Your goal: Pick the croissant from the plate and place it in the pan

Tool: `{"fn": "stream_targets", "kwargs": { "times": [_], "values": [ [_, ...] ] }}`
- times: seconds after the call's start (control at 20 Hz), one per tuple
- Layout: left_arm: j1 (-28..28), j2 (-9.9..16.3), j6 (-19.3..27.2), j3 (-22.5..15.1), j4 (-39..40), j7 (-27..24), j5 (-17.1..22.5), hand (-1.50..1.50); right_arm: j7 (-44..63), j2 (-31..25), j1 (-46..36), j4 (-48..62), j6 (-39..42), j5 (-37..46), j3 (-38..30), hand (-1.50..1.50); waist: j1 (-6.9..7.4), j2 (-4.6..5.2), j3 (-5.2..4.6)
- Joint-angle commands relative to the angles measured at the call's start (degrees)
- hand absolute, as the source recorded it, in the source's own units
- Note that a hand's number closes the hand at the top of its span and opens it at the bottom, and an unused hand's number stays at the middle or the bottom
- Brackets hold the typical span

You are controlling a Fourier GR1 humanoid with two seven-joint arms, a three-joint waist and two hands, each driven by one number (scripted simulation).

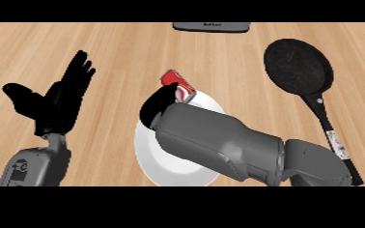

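Right hand (158, 105): lying over the white plate (165, 170) at frame centre, forearm slanting in from the lower right; whether its fingers are curling I cannot tell.
Croissant: not showing; only a red-and-white item (178, 84) is peeking out just above the hand.
Left hand (63, 92): resting at the left, fingers straight, pointing up.
Pan (298, 67): sitting upper right, handle running toward the lower right.

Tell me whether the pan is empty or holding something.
Empty. The pan shows only its bare dark surface, and the right hand is over the plate.
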Motion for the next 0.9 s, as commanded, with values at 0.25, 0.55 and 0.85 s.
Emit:
{"fn": "stream_targets", "kwargs": {
  "times": [0.25, 0.55, 0.85],
  "values": [
    [-0.2, -1.0, -0.1, -0.5, 1.4, -2.0, -1.9, 0.00, 0.7, 0.1, 4.6, 1.1, -3.9, 0.8, 1.8, -1.50, 0.57, 0.17, -0.01],
    [-1.5, -0.3, -1.9, 0.8, 3.4, -1.1, -0.6, 0.00, -5.6, 0.2, 5.9, 1.3, -4.8, 2.2, 3.1, 1.50, 0.90, 0.41, -0.01],
    [0.0, -0.3, -2.8, 1.9, 2.1, -2.3, 0.3, 0.00, -8.3, 0.1, 6.2, 2.2, -7.4, 4.2, 2.6, 1.50, 1.36, 0.32, 0.00]
  ]
}}
